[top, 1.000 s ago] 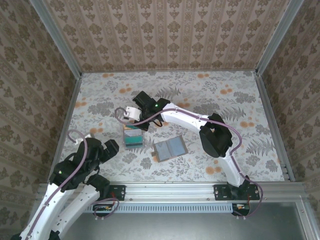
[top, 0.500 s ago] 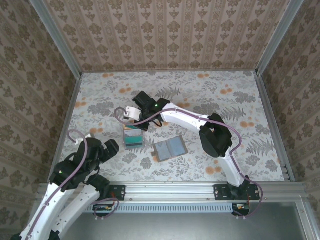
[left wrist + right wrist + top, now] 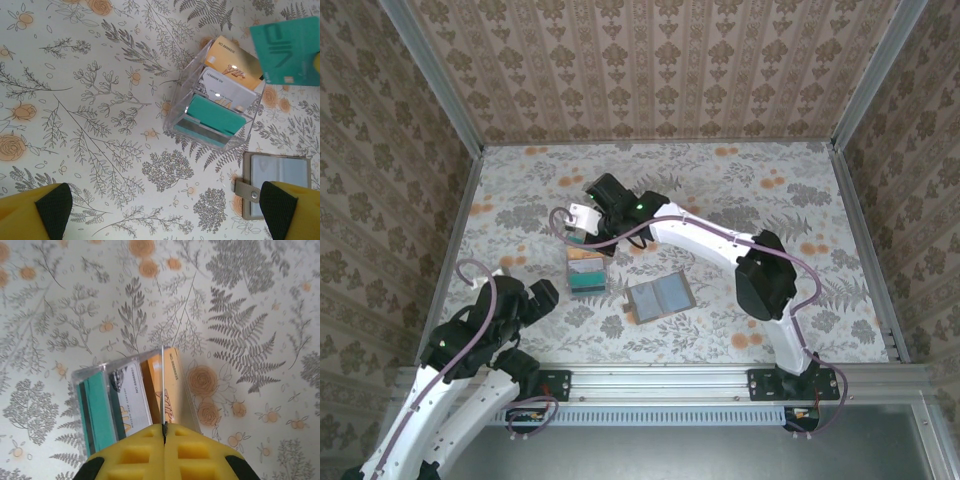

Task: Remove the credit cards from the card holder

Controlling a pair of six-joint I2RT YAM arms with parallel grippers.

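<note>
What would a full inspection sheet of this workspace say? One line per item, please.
Surface: floral table, flat.
Job's things: holder lies open, lining up, right of the tray; teal card held above the tray.
Clutter: clear tray holding cards on edge, tan, white, teal.
Pincers: left pincer open, holding nothing; right pincer shut on the teal card's edge.
Cables: a grey-pink cable loops along each arm.
Surroundings: patterned walls, metal frame.

The right hand (image 3: 164,432) is pinching a card (image 3: 163,390), seen edge-on, over the clear tray (image 3: 88,373) of teal, white and orange cards (image 3: 132,400).
</note>
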